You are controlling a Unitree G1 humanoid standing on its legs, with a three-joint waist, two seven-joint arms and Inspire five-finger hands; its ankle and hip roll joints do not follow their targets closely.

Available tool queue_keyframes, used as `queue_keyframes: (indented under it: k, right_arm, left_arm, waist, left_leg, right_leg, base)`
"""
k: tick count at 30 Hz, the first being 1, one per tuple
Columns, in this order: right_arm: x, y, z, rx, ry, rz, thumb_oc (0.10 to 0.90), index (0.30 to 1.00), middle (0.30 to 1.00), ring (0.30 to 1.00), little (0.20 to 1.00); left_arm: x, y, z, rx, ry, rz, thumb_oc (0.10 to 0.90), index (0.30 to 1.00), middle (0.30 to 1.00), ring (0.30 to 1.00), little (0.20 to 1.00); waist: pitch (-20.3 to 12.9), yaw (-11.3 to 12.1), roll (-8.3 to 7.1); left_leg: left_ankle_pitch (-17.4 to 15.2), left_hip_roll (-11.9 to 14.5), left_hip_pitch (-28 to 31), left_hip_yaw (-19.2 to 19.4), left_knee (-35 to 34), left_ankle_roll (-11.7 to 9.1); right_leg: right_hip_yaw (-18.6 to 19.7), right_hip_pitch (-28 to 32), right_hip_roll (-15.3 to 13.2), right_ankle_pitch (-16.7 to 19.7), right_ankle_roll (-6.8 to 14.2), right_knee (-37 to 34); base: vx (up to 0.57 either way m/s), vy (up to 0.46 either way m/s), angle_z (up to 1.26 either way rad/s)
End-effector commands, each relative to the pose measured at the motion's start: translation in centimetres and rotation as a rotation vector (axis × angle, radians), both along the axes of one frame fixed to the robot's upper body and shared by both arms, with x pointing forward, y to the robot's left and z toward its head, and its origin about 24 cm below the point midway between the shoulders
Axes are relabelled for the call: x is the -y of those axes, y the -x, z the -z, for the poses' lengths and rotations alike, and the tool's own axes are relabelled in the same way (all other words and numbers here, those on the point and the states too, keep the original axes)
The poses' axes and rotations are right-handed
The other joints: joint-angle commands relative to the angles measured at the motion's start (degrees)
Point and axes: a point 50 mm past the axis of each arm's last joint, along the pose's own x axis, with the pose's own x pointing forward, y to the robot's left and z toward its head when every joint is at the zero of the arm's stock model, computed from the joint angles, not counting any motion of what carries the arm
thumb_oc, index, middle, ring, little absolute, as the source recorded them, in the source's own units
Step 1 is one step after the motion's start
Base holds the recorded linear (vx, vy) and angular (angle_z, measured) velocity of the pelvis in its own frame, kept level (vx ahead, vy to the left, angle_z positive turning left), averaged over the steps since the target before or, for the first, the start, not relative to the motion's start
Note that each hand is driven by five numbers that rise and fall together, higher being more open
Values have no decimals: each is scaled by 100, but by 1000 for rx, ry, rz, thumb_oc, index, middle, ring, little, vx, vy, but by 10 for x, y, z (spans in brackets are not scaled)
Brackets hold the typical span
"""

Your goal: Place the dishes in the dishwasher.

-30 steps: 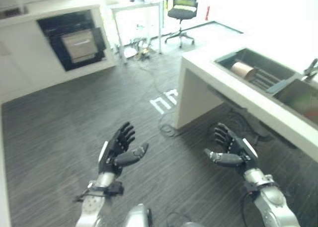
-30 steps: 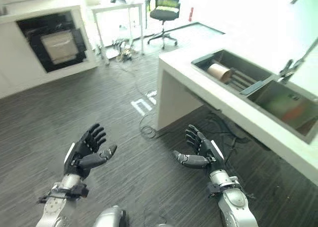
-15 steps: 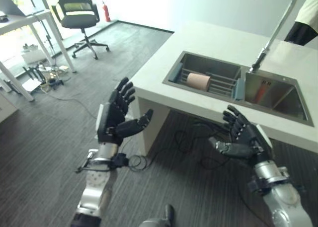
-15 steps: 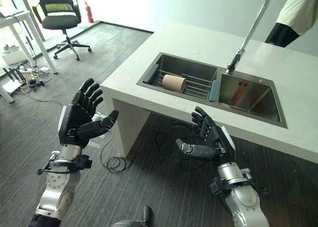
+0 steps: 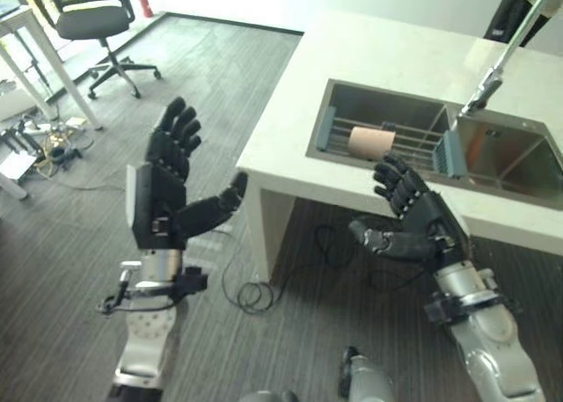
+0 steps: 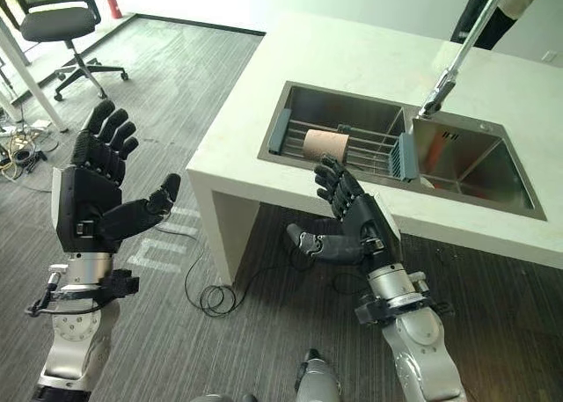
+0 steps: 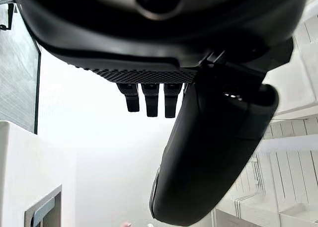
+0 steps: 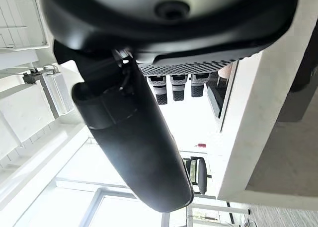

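Clearly nothing has been picked up yet: both hands hang empty in the air in front of the white table (image 5: 369,59). Furthest left, an office chair (image 5: 86,15) stands on the grey floor (image 5: 220,103), well away from the work. Next comes the left hand (image 5: 163,195), raised with its palm facing inward, fingers straight and spread and the thumb out to the side, holding nothing. To its right is the corner of the table, and set into the tabletop a steel sink (image 6: 387,112) with two basins. The task's thing, a tan cup (image 6: 325,144), lies on its side on a wire rack (image 6: 365,151) in the left basin. The right hand (image 6: 352,226) hovers just below the table's front edge, in line with the cup but apart from it, fingers relaxed and lightly bent, empty. Over the sink rises a tall tap (image 6: 453,63), and behind it a person (image 5: 523,6) stands at the far side of the table.

The step in hand looks like the approach to the sink. The next move would call for lifting the right hand over the table edge, down into the left basin, and closing it round the cup's side. No dishwasher can be made out in these views, so where the cup then goes cannot be told.
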Motion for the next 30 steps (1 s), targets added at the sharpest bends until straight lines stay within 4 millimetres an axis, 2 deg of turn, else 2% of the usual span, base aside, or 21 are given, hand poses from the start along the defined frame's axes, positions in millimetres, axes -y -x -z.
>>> queue_keyframes:
  k: [1, 2, 3, 5, 6, 7, 8, 9, 10, 11, 12, 13, 14, 16, 17, 18, 22, 26, 30]
  right_arm:
    - [10, -4, -39, 226, -51, 24, 800, 900, 900, 900, 900]
    - [12, -3, -41, 236, -54, 27, 800, 900, 900, 900, 900]
    - [14, -2, -42, 240, -57, 24, 800, 900, 900, 900, 900]
    - [15, -2, -43, 243, -51, 19, 800, 900, 900, 900, 900]
    - [16, -1, -44, 247, -35, 7, 800, 900, 900, 900, 900]
    - [17, 0, -44, 247, -30, 6, 800, 900, 900, 900, 900]
    - [17, 1, -44, 248, -28, 7, 800, 900, 900, 900, 900]
    - [18, 2, -42, 248, -22, 12, 800, 900, 900, 900, 900]
    - [19, 2, -42, 245, -20, 14, 800, 900, 900, 900, 900]
    - [20, 2, -41, 240, -19, 14, 800, 900, 900, 900, 900]
    - [21, 3, -38, 229, -30, 29, 800, 900, 900, 900, 900]
    - [19, 2, -36, 222, -39, 38, 800, 900, 900, 900, 900]
    - [15, 0, -35, 216, -42, 34, 800, 900, 900, 900, 900]
    - [12, -2, -34, 211, -41, 26, 800, 900, 900, 900, 900]
    - [9, -2, -34, 206, -36, 16, 800, 900, 900, 900, 900]
    - [8, -3, -34, 202, -32, 19, 800, 900, 900, 900, 900]
    - [8, -2, -33, 179, -39, -3, 800, 900, 900, 900, 900]
    - [10, 2, -32, 176, -43, -1, 800, 900, 900, 900, 900]
    - [8, -1, -35, 188, -52, 0, 800, 900, 900, 900, 900]
  left_arm:
    - [9, 19, -38, 228, -3, 127, 800, 900, 900, 900, 900]
    - [10, 21, -41, 252, -4, 134, 800, 900, 900, 900, 900]
    - [11, 21, -42, 272, -8, 117, 800, 900, 900, 900, 900]
    - [11, 20, -42, 269, -8, 98, 800, 900, 900, 900, 900]
    - [9, 19, -40, 258, 18, 90, 800, 900, 900, 900, 900]
    - [8, 19, -38, 254, 31, 95, 800, 900, 900, 900, 900]
    - [8, 20, -37, 254, 34, 97, 800, 900, 900, 900, 900]
    - [10, 21, -35, 252, 44, 110, 800, 900, 900, 900, 900]
    - [10, 21, -33, 247, 48, 122, 800, 900, 900, 900, 900]
    - [12, 21, -31, 243, 48, 133, 800, 900, 900, 900, 900]
    - [16, 21, -28, 225, 42, 170, 800, 900, 900, 900, 900]
    - [18, 21, -27, 217, 38, 188, 800, 900, 900, 900, 900]
    - [18, 21, -25, 210, 37, 197, 800, 900, 900, 900, 900]
    - [18, 21, -24, 203, 40, 196, 800, 900, 900, 900, 900]
    - [18, 21, -24, 200, 46, 194, 800, 900, 900, 900, 900]
    - [19, 20, -25, 197, 54, 200, 800, 900, 900, 900, 900]
    - [24, 14, -25, 184, 63, 195, 800, 900, 900, 900, 900]
    - [27, 13, -26, 189, 57, 212, 800, 900, 900, 900, 900]
    - [28, 9, -28, 179, 40, 227, 800, 900, 900, 900, 900]
  waist:
    - [-757, -12, -158]
    - [-763, -47, -150]
    - [-760, -83, -125]
    - [-752, -110, -107]
    - [-755, -141, -93]
    - [-754, -144, -105]
    - [-748, -135, -131]
    - [-746, -131, -230]
    - [-727, -110, -297]
    - [-699, -85, -324]
    - [-632, -33, -359]
    - [-591, -8, -345]
    - [-535, 32, -220]
    - [-510, 71, -56]
    - [-515, 129, 31]
    - [-523, 168, 61]
    - [-667, 111, 75]
    - [-751, 54, 72]
    - [-748, 95, 36]
  left_leg:
    - [-187, 971, -249, -17, 256, -742]
    - [-137, 1056, -189, 5, 256, -812]
    - [52, 1165, -142, 35, 256, -888]
    - [312, 1229, -107, 12, 256, -956]
    - [704, 1252, -23, -22, 256, -1025]
    - [913, 1263, 13, -33, 256, -1051]
    - [1036, 1257, 46, -29, 256, -1058]
    - [1380, 1244, 164, 43, 256, -1059]
    - [1434, 1178, 186, 39, 410, -1044]
    - [1437, 1086, 64, -26, 767, -1024]
    - [1437, 971, -379, 43, 1147, -954]
    - [1277, 859, -462, 117, 810, -852]
    - [1162, 789, -596, 78, 256, -827]
    - [917, 772, -931, -147, 256, -820]
    - [812, 704, -1213, -455, 256, -820]
    - [855, 666, -1329, -602, 256, -841]
    - [640, 621, -1312, -755, 256, -795]
    - [552, 600, -1240, -738, 256, -754]
    - [467, 525, -1171, -710, 256, -650]
  right_leg:
    - [114, 457, -196, 451, 566, -766]
    - [135, 488, -106, 398, 488, -766]
    - [173, 525, 0, 345, 414, -766]
    - [259, 576, 120, 279, 339, -766]
    - [372, 662, 281, 163, 217, -766]
    - [410, 708, 334, 121, 168, -766]
    - [442, 748, 364, 84, 123, -766]
    - [510, 829, 387, 21, 21, -766]
    - [558, 867, 386, -4, -25, -766]
    - [618, 917, 425, -52, -83, -766]
    - [692, 1038, 486, -91, -117, -766]
    - [783, 1064, 527, -112, -67, -766]
    - [888, 1102, 666, -166, 2, -766]
    - [1013, 1127, 853, -221, 42, -766]
    - [1168, 1154, 972, -280, 55, -766]
    - [1231, 1182, 1021, -318, 47, -766]
    - [1153, 1151, 964, -363, 80, -766]
    - [1048, 1166, 876, -373, 105, -766]
    - [938, 1221, 730, -332, 153, -766]
  base:
    - [259, -297, -10]
    - [238, -286, -29]
    - [253, -313, -31]
    - [195, -239, -19]
    - [230, -263, -16]
    - [237, -283, -33]
    - [225, -291, -32]
    - [203, -284, -44]
    - [214, -306, -52]
    - [187, -274, -61]
    - [221, -223, -41]
    - [239, -89, -7]
    - [187, 74, -7]
    - [144, 121, -33]
    - [161, 118, -46]
    - [170, 140, -55]
    - [82, 146, -74]
    - [68, 131, 7]
    - [68, 150, 15]
